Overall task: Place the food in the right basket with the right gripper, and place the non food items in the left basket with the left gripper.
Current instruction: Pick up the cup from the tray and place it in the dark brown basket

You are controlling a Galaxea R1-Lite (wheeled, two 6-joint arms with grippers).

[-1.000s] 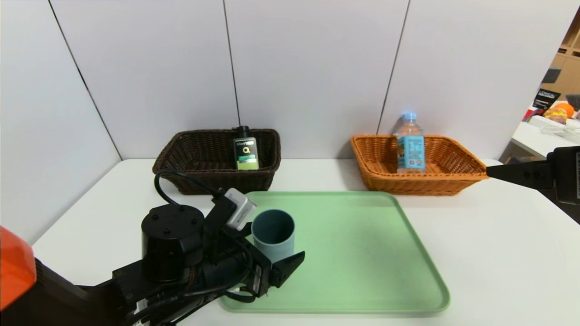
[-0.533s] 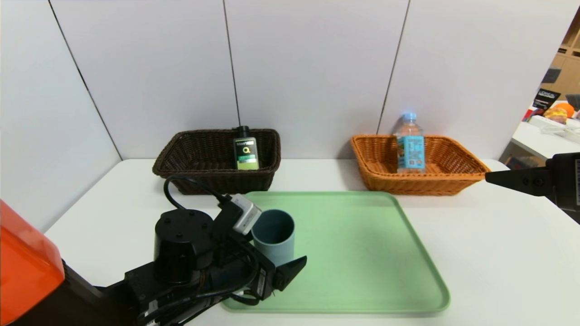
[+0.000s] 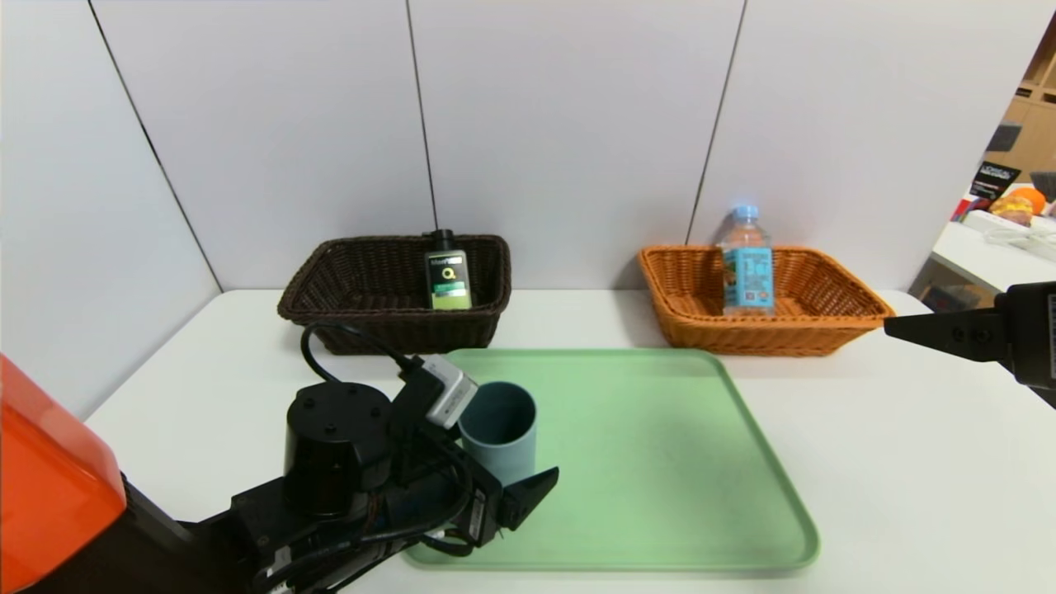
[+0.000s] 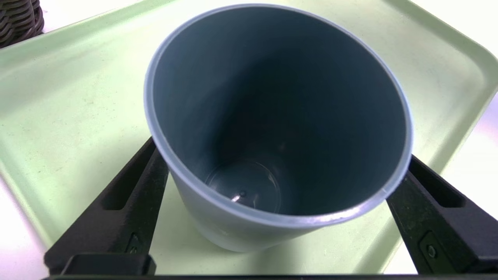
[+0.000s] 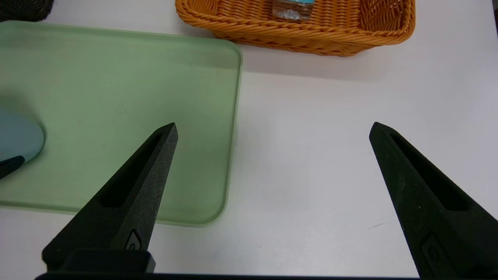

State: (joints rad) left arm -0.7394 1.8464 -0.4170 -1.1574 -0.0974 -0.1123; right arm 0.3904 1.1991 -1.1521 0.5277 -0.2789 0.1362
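Note:
A blue-grey cup (image 3: 497,429) stands upright and empty at the near left of the green tray (image 3: 660,462). My left gripper (image 3: 505,467) is open and low on the tray, one finger (image 4: 132,194) on each side of the cup (image 4: 272,116), with a gap to its lower wall. The black pump bottle (image 3: 448,280) stands in the dark brown left basket (image 3: 388,241). In the orange right basket (image 3: 767,334) the clear water bottle (image 3: 747,264) stands upright. Over bare table at the far right, my right gripper (image 3: 899,326) hangs open and empty (image 5: 273,125).
The tray (image 5: 116,77) lies mid-table in front of both baskets. The orange basket (image 5: 295,35) sits just beyond the tray's far right corner. White wall panels close off the back and left. Bare white table (image 5: 311,175) lies right of the tray.
My left arm has slid a little down and right, bringing its fingers further round the cup. The right gripper has sunk slightly. Cup, bottles and baskets have not moved.

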